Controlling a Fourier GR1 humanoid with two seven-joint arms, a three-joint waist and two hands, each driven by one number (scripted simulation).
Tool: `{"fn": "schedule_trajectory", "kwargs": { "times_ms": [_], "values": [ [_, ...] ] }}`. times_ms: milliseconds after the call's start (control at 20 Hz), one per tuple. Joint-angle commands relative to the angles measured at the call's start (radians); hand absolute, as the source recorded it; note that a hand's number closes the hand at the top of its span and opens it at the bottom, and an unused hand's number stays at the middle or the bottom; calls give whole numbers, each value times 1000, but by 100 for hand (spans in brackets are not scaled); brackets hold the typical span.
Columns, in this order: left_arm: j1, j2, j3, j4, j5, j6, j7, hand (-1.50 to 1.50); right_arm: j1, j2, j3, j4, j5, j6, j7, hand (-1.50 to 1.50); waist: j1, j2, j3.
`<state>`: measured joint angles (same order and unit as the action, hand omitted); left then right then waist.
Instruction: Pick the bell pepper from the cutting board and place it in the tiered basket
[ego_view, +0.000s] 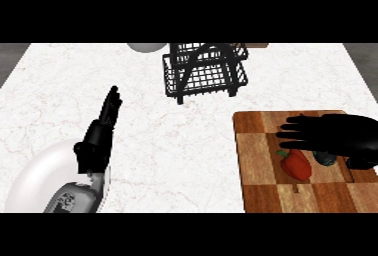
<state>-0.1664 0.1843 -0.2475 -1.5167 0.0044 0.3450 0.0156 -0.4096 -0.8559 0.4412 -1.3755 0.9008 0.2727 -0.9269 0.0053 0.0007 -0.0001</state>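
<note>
Bell pepper (297, 163) lies lengthwise on cutting board (258, 150) — stem far-left; right robot hand (336, 134) spread above.

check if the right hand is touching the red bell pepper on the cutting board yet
Cannot tell. In the head view the right hand overlaps the bell pepper's top end, but looking steeply down shows neither contact nor gap.

A: Items on the white marbled table (184, 145)?

B: Black wire tiered basket (205, 70), far centre. Wooden cutting board (258, 165), near right, with red bell pepper (297, 164) on it.

A: Robot hands?

B: Right robot hand (332, 134) spread flat above the board, just over the pepper, with a dark object (325, 159) partly hidden beneath. Left robot hand (103, 125) at the left, fingers straight.
</note>
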Motion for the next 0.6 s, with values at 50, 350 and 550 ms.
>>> {"fn": "schedule_trajectory", "kwargs": {
  "times_ms": [50, 350, 550],
  "values": [
    [40, 22, 26, -49, -7, -24, 7, 0, 64, 48, 29, -49, 43, 47, -1, -150, -4, -2, 0],
    [27, 14, 39, -98, -20, -55, 58, 0, 22, 88, 1, 40, 83, 66, -43, -150, 0, -2, 0],
    [32, -34, 44, -27, -43, -42, -2, 0, 12, 124, -6, 106, 119, 33, -72, -150, -1, 0, 0]
  ]
}}
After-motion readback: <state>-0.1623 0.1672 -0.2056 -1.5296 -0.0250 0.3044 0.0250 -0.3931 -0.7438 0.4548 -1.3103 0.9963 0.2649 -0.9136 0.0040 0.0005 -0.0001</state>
